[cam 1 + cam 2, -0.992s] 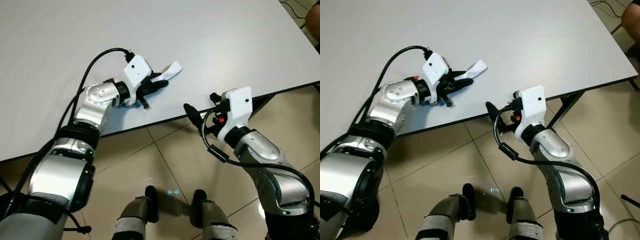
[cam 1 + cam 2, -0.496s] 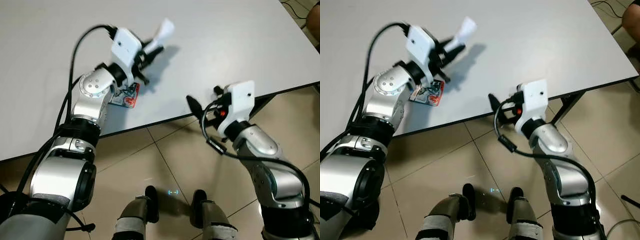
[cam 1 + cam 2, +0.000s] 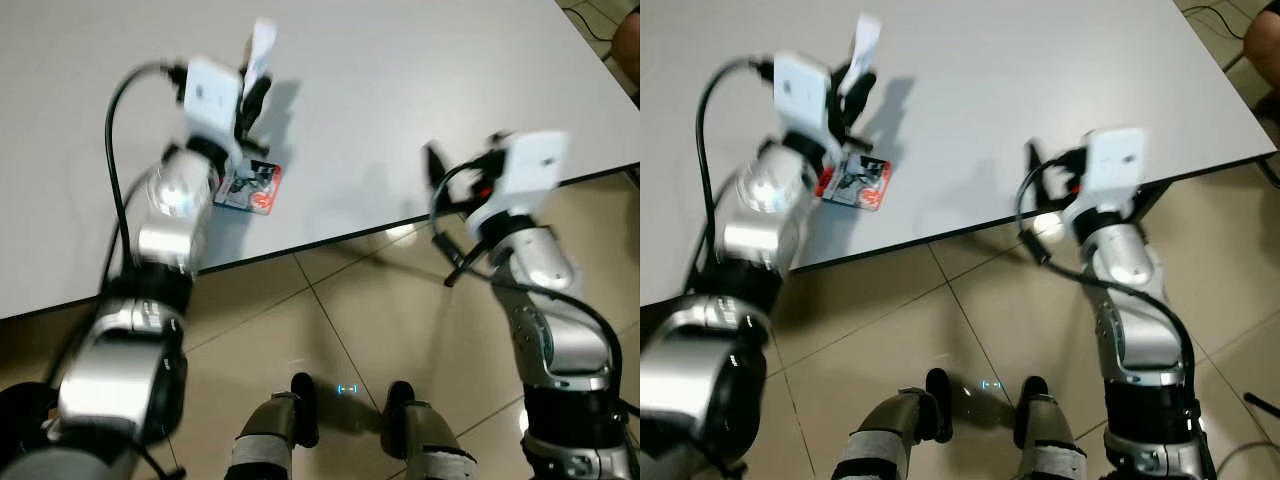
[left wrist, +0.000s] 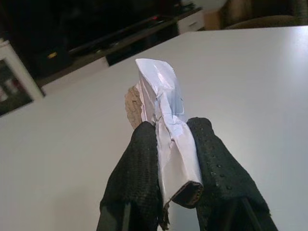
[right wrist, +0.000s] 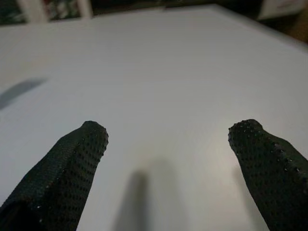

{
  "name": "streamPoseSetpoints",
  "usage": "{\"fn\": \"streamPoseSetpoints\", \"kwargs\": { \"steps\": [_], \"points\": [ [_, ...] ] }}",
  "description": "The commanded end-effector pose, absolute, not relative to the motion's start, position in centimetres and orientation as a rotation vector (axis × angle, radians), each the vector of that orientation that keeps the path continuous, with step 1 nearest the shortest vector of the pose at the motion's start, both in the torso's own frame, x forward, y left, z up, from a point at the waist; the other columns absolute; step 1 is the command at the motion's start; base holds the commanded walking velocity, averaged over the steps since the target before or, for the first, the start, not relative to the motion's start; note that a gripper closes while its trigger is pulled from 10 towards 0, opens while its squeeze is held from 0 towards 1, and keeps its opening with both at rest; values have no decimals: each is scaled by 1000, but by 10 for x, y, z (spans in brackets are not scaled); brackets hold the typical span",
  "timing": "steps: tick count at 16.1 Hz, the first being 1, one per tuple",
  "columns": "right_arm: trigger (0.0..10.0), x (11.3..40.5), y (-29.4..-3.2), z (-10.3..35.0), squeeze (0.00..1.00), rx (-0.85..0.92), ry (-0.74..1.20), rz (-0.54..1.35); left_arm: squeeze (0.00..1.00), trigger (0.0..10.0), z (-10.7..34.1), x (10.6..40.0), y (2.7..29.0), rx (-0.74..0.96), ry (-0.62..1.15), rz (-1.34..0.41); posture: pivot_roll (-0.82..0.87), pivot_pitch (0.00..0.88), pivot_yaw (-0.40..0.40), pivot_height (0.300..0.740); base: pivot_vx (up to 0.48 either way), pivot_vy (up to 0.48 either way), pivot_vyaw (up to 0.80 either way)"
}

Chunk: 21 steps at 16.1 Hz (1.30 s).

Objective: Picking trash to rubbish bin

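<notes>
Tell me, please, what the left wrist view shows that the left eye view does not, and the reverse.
Left wrist view alone: dark furniture beyond the table's far edge, and a brown scrap behind the white wrapper. Left eye view alone: the red printed packet lying on the table near its front edge, the right gripper, the robot's feet and the tiled floor. Both: the left gripper, jaws shut on the white wrapper, above the white table.

Showing white with a faint blue tint: crumpled wrapper [image 4: 166, 120], backed by a tan scrap. Showing black, dotted texture: fingers [image 4: 139, 178] of left gripper [image 4: 175, 159] and right gripper [image 5: 168, 144]. Showing red with black-and-white print: flat packet [image 3: 252, 187]. Showing pale grey: table [image 3: 420, 80]. Showing beige tiles: floor [image 3: 330, 330].
</notes>
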State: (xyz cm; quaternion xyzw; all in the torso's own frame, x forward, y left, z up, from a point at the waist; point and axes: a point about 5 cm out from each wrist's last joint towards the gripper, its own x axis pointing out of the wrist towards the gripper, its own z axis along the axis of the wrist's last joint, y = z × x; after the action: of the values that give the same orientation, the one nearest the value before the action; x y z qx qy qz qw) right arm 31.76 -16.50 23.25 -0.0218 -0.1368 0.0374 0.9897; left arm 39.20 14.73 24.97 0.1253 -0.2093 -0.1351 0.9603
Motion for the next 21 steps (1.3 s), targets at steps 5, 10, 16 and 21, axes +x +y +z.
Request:
{"fn": "streamPoseSetpoints", "kwargs": {
  "steps": [5,10,16,21],
  "points": [
    [10000,320,-177,231,0,-35,-316,-33,0,10000,219,371,136,196,-408,-187,24,301,105,740,0,0,0],
    [10000,322,-177,222,0,-38,-293,-26,0,10000,207,361,116,148,-380,-199,15,300,67,740,0,0,0],
    [10000,324,-184,221,0,-40,-295,-30,0,10000,201,356,120,159,-361,-149,-1,275,30,740,0,0,0],
    [10000,329,-181,216,0,-26,-275,-18,0,10000,191,351,118,164,-333,-132,10,265,31,740,0,0,0]
  ]
}}
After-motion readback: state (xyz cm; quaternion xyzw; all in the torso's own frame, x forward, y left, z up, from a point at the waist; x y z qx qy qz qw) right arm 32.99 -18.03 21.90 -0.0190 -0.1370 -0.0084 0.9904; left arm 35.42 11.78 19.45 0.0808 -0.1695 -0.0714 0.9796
